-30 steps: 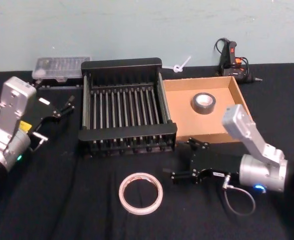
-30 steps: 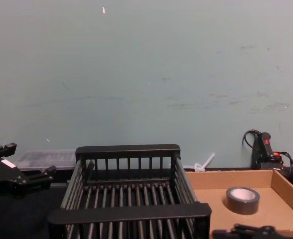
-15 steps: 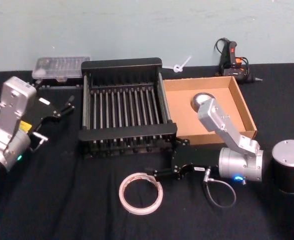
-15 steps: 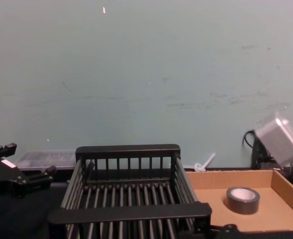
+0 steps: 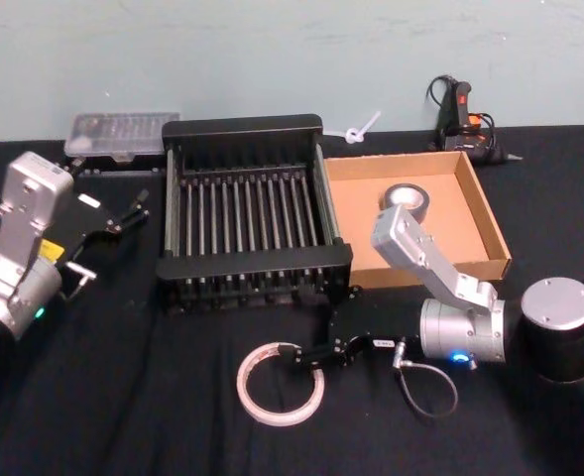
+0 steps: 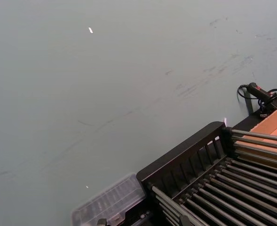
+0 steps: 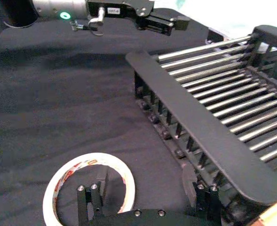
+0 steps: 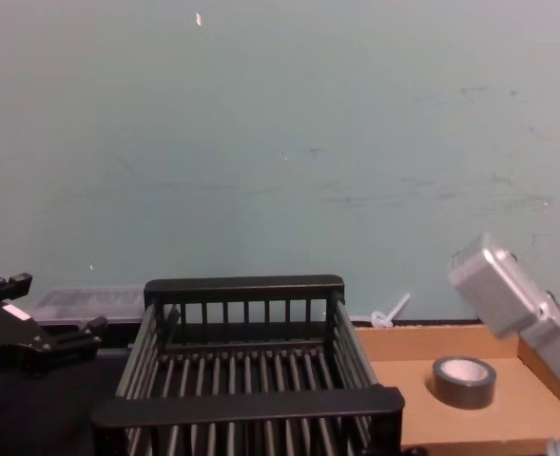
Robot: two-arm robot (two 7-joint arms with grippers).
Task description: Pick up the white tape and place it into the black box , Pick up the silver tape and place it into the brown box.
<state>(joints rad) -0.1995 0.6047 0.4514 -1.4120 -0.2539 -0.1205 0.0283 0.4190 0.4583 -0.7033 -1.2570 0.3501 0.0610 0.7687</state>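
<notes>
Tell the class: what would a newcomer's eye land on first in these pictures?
Probably the right gripper, open and low over the white tape on the dark table, one finger inside the ring. Behind stands the black box, with the silver tape already in the brown box beside it.

No text can be read with certainty. The wide, flat white roll of tape carries small red printed marks along its inner wall, at about nine to twelve o'clock on the ring, too small to make out. A small white label on the left gripper body is likewise illegible.
</notes>
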